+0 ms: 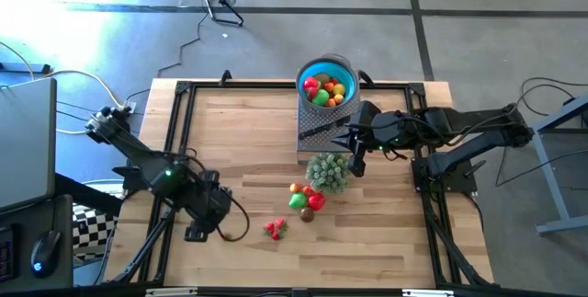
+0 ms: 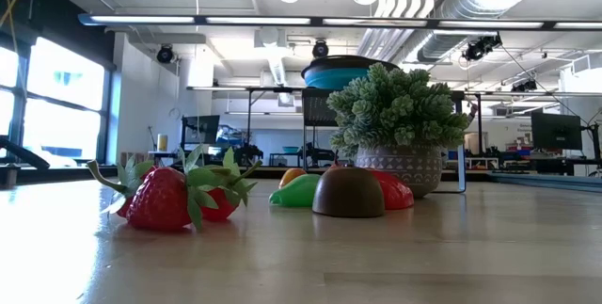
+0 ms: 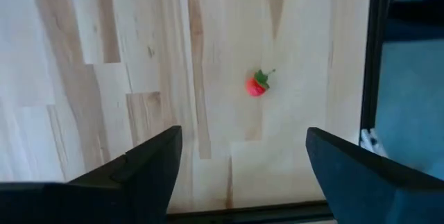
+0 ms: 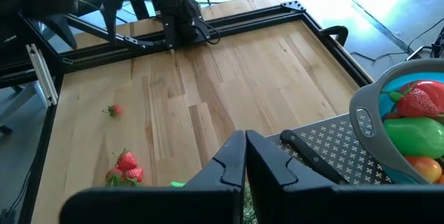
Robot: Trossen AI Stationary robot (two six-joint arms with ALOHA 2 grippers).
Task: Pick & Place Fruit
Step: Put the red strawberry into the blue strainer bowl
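In the high view, the left pincer [image 1: 195,234] hangs over the lower left of the wooden surface [image 1: 248,141], its fingers spread with nothing between them. The right pincer [image 1: 355,161] sits right of centre, pressed together, just beside the pale green bushy cluster [image 1: 328,171]. The blue bowl [image 1: 327,81] at upper centre holds several fruit. A small group of loose fruit [image 1: 305,199] lies just below the cluster, and three strawberries [image 1: 275,229] lie clustered toward lower centre.

In the low view, the strawberries [image 2: 174,194] rest at left, leafy caps pointing right and up, long axes roughly level. A brown fruit [image 2: 348,192] sits at centre, before green and red ones.

In the left wrist view, the spread fingers [image 3: 142,168] frame a lone strawberry [image 3: 256,84] at centre, cap toward upper right.

In the right wrist view, closed fingers [image 4: 234,161] fill the bottom centre; the bowl [image 4: 378,130] sits at right beside a black-handled knife [image 4: 312,156]. The lone strawberry [image 4: 115,110] lies at left.
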